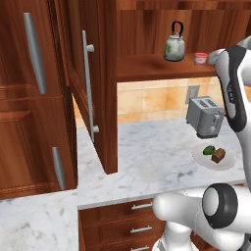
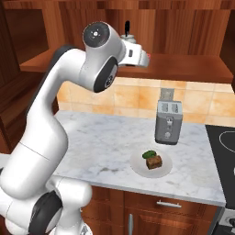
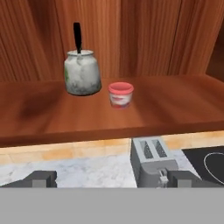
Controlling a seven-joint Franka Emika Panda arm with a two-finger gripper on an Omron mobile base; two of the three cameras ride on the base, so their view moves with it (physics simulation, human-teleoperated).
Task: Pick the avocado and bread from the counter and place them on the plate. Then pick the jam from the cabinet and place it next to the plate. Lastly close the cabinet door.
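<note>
Hovering in front of the open reddish-brown wood-grain wall cabinet (image 3: 131,39), my gripper (image 3: 111,179) has its two dark fingertips (image 3: 41,178) spread wide apart with nothing between them. Ahead of me on the cabinet's wooden shelf (image 3: 175,109) stands the tiny red-pink jam pot with its paler rim (image 3: 120,94), upright, just beside the grey-green kettle with a black handle (image 3: 82,72) and slightly nearer the shelf's front edge. In the left base view the same jam pot (image 1: 200,58) sits to the right of the kettle (image 1: 174,45), close to my white arm (image 1: 233,93).

Below the shelf, on the white-grey veined marble desk (image 1: 147,152), a boxy silver toaster (image 2: 168,121) stands against the tan tiled wall (image 2: 133,98). In front of the toaster lies a round white plate (image 2: 137,166), and on it the small rounded dark-green avocado (image 2: 149,154) and the small brown chunk of bread (image 2: 154,161) rest touching each other, avocado toward the wall.

The tall panelled cabinet door with its long thin silver bar handle (image 1: 88,83) stands swung open, edge-on, out over the desk at the left. A black cooktop (image 2: 225,156) borders the desk on the right
</note>
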